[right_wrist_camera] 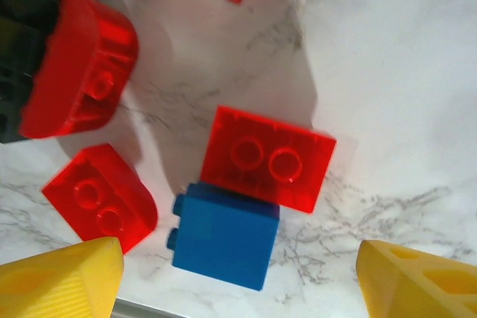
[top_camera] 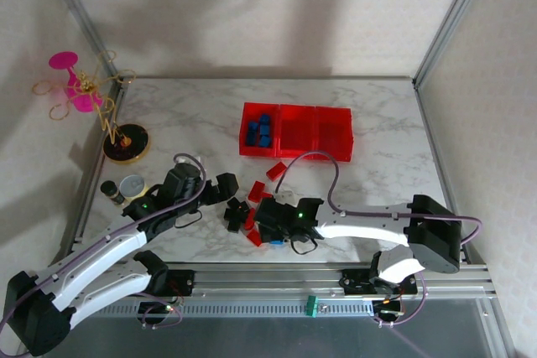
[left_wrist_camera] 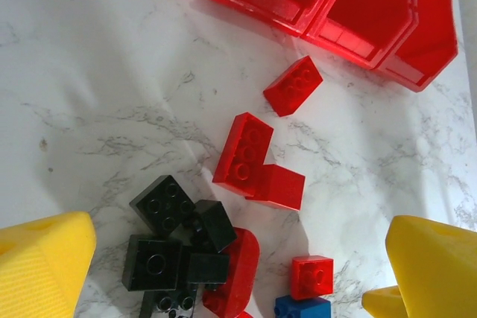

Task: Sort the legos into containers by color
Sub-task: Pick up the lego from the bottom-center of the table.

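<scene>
**Setting.** Pale-walled booth with aluminium corner posts (top_camera: 445, 23). A white marble-patterned worktop (top_camera: 386, 115), viewed from above the rig.

**Containers.** Three bright red translucent plastic bins joined in a row (top_camera: 334, 133), toward the back centre. The left bin holds small blue plastic bricks (top_camera: 258, 132). The middle and right bins look bare from above.

**Loose legos.** A cluster of small red, black and blue plastic bricks (top_camera: 245, 214) lies near the front rim, between the two claws. One red brick (top_camera: 275, 169) lies apart, toward the bins.

**Right claw** (right_wrist_camera: 238, 281). Yellow fingers spread wide, pinching nothing, straddling a blue square brick (right_wrist_camera: 223, 232). A red translucent two-stud brick (right_wrist_camera: 268, 158) touches that blue brick's far side.

**Left claw** (left_wrist_camera: 235, 266). Fingers likewise spread and empty, above the black bricks (left_wrist_camera: 175, 240).

**Step in hand, as judged.** Picking up the blue square brick for the left bin.
- Centre the fingers on its two free flanks, lower straight and close gently, so the touching red piece is neither nipped nor dragged along.
- A rounded red brick (right_wrist_camera: 100, 202) sits just beside one finger and should be kept clear of.

**Room.**
- The front rim is near, so a nudged brick could slide off.
- The left arm (top_camera: 101, 257) crowds the cluster's left side.
- Open marble lies between cluster and bins, barring the stray red brick.
- The carry should pass high over the bin wall.
</scene>
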Controlling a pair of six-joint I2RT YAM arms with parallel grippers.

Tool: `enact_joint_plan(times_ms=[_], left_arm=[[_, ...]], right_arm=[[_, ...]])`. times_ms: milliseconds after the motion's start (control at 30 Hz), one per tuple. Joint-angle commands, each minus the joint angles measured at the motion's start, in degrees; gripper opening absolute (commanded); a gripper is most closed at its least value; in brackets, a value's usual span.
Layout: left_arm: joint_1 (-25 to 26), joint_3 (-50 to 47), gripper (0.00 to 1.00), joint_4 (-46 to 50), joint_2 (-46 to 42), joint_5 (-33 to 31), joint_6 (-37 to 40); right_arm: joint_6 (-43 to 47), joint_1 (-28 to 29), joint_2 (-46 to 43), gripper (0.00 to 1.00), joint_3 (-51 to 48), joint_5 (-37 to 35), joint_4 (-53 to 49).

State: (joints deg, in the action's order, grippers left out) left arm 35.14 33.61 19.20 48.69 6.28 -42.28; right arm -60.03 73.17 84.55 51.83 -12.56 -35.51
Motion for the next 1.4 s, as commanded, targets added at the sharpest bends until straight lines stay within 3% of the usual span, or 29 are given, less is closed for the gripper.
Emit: enact_joint_plan(times_ms=[0, 267, 1033, 1200, 1367], left_arm=[[0.55, -0.22, 1.0, 0.66, -0.14, -0.31, -0.7], [0.59, -0.45, 1.0, 0.67, 0.35, -0.66, -0.34], [0.64, 0.85, 1.0, -0.24, 1.85, -0.53, -0.65], [0.64, 2.14, 1.0, 0.29, 1.67, -1.61, -0.96], [0.57, 4.46, 1.0, 0.35, 1.77, -3.91, -1.11]], right_arm=[[-5.45, 0.82, 0.47, 0.8, -1.6, 0.72, 2.75], [-5.18, 0.81, 4.15, 0.75, -2.0, 2.17, 6.47], [-3.49, 0.08, 4.26, 0.37, 1.27, -0.62, 1.8], [-1.29, -2.05, 0.14, 0.36, 4.16, -2.44, -0.8], [6.76, -8.34, -2.08, 0.36, 7.92, -3.16, 0.54]])
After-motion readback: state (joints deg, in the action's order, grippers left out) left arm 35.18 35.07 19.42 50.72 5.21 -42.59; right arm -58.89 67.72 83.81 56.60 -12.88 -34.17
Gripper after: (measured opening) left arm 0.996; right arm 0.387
